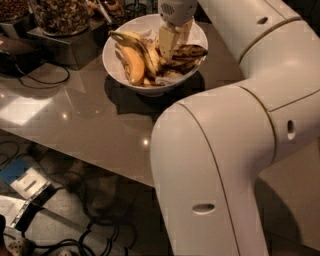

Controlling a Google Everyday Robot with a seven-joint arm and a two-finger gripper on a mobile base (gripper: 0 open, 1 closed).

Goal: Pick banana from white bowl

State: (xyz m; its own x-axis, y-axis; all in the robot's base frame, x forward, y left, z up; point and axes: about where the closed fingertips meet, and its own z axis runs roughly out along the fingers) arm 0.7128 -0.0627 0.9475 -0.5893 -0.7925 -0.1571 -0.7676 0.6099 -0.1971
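Note:
The white bowl (114, 56) stands on the table at the top centre and holds several bananas. The overripe banana (189, 51), blotched dark brown to black, lies along the right side of the bowl. A plump orange-yellow banana (134, 66) and other yellow bananas (145, 50) lie on the left side. My gripper (169, 46) reaches straight down into the bowl from above. It sits between the yellow bananas and the dark banana, right at the dark banana's left end. Whether it touches the banana is hidden.
My large white arm (225, 150) fills the right and lower centre of the view. Glass jars of nuts (60, 15) on a dark stand are at the back left. A dark cable (40, 77) lies on the glossy grey table (75, 120). Cables and boxes (25, 185) lie on the floor.

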